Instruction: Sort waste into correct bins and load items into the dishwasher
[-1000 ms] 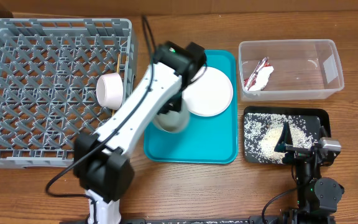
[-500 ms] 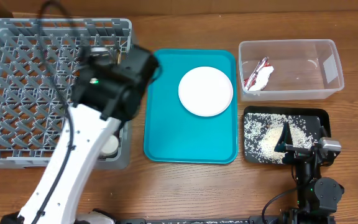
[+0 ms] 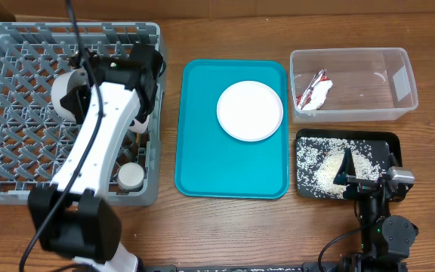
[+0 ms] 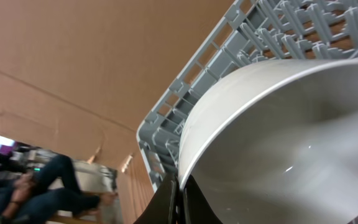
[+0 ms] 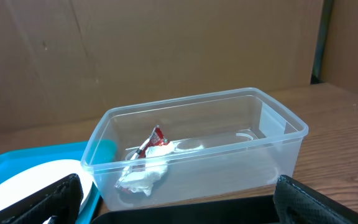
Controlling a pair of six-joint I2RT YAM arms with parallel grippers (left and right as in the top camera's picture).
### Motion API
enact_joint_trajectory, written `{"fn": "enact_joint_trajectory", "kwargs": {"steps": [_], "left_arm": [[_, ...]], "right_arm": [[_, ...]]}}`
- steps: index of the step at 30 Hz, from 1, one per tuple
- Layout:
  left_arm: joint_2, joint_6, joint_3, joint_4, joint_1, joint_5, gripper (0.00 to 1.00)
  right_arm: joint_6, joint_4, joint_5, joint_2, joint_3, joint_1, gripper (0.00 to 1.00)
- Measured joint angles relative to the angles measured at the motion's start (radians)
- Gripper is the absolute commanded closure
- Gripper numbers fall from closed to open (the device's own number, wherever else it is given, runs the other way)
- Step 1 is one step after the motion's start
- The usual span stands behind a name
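- The left gripper (image 4: 178, 200) is closed narrow on the rim of 1 white bowl (image 3: 66, 97). In the left wrist view the rim sits between the 2 dark fingers (image 4: 165, 202), and the bowl's inside faces the camera.
- The held bowl is tipped on its side. It hangs over the grey dish rack (image 3: 21, 113), which lies directly under this hand.
- A second white bowl (image 3: 142, 123) sits in the rack to the right of the left hand and nearer the arm's base. The arm partly hides it.
- The tiny white cup (image 3: 132, 176) stands in the rack further back toward the base, near the rack's right wall.
- The round white plate (image 3: 250, 111) lies well to the right of the left hand, on the teal tray (image 3: 202, 166).
- The right gripper (image 3: 351, 172) is spread wide and holds nothing. Its 2 fingers (image 5: 48, 200) show at opposite lower corners of the right wrist view.
- The black tray (image 3: 384, 140) lies under the right hand, with the loose rice (image 3: 319, 162) heaped just left of the fingers.
- The clear tub (image 3: 399, 75) stands just ahead of the right hand. The red wrapper and white tissue (image 5: 146, 163) lie inside it, toward its left end.
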Motion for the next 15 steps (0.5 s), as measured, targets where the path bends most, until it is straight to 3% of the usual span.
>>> {"fn": "enact_joint_trajectory", "kwargs": {"steps": [8,12,14,15], "left_arm": [[0.176,-0.003,-0.001,0.056,0.015,-0.044,0.96],[0.224,-0.003,-0.002,0.1,0.014,-0.053,0.88],[0.231,-0.002,-0.002,0.112,0.014,-0.053,0.75],[0.233,-0.002,-0.002,0.114,0.014,-0.052,0.73]], "right_arm": [[0.0,0.0,0.0,0.0,0.0,0.0,0.0],[0.0,0.0,0.0,0.0,0.0,0.0,0.0],[0.0,0.0,0.0,0.0,0.0,0.0,0.0],[0.0,0.0,0.0,0.0,0.0,0.0,0.0]]}}
